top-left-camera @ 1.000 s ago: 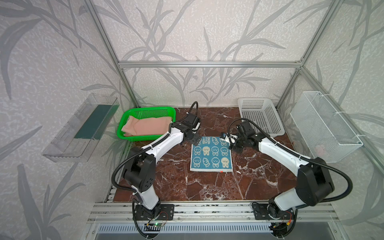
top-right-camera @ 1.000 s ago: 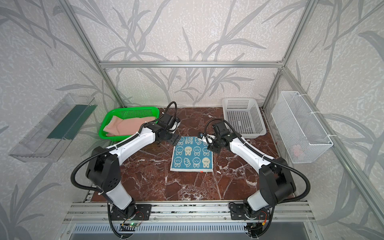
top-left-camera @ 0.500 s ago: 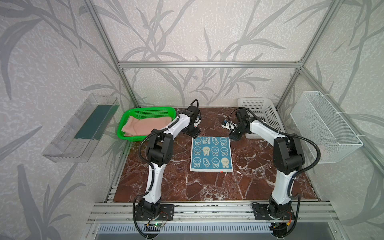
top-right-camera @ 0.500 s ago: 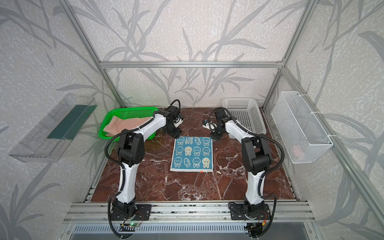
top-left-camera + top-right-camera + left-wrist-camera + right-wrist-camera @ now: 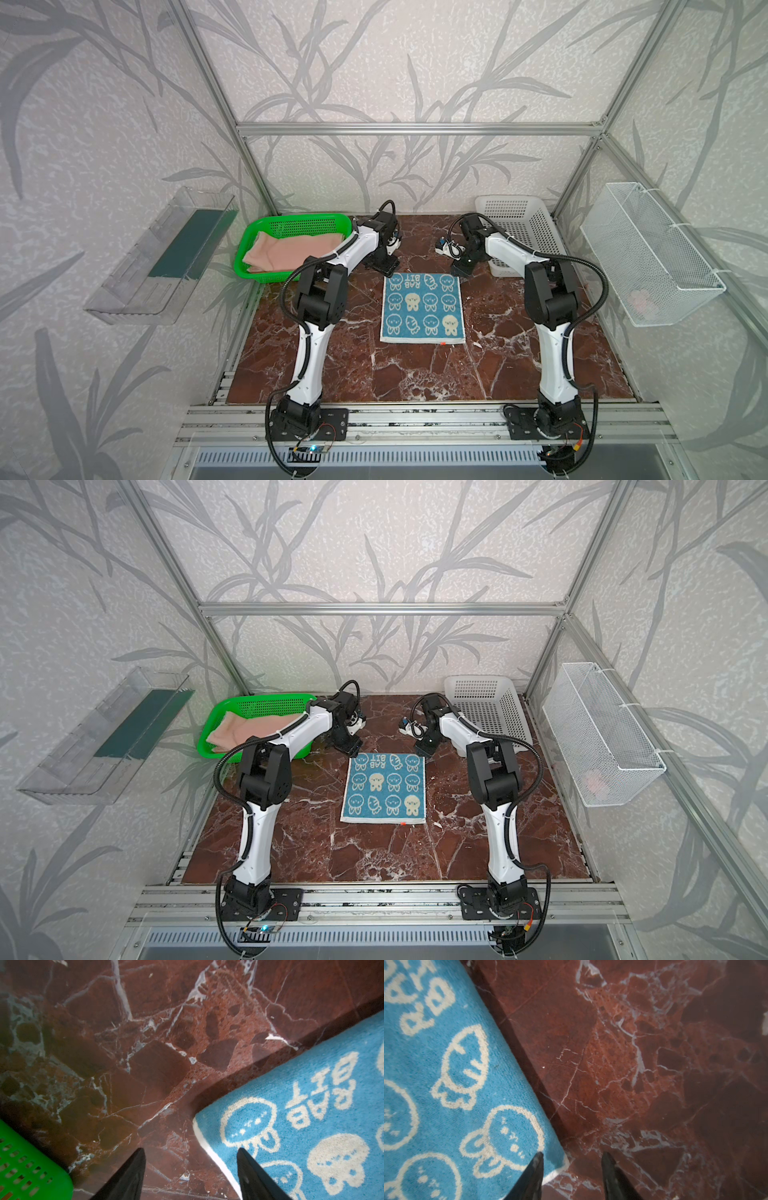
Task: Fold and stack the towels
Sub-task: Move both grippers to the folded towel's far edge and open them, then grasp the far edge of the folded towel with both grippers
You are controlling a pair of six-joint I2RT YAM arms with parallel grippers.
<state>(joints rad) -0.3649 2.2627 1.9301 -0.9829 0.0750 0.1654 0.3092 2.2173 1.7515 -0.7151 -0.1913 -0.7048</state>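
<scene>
Two grippers point(image 5: 190, 1149) point(image 5: 573, 1153) (jaws apart), two towels point(image 5: 422, 309) point(image 5: 291, 251).

I'm counting two towels showing here: one teal towel point(image 5: 422, 309) and one pink towel point(image 5: 291, 251). The teal one is carrying two solid cream faces, with the rest just outlines. Containers are adding up to four: one green basket point(image 5: 299, 226), one white plastic basket point(image 5: 511, 208), one white wire basket point(image 5: 648, 257) and one clear tray point(image 5: 137, 286). There's one marble table point(image 5: 415, 374). Two arms are showing up, the left arm point(image 5: 316, 299) and the right arm point(image 5: 548, 299), each wearing one gripper. That's making two: the left gripper point(image 5: 190, 1149) and the right gripper point(image 5: 573, 1153), each showing two fingers.
</scene>
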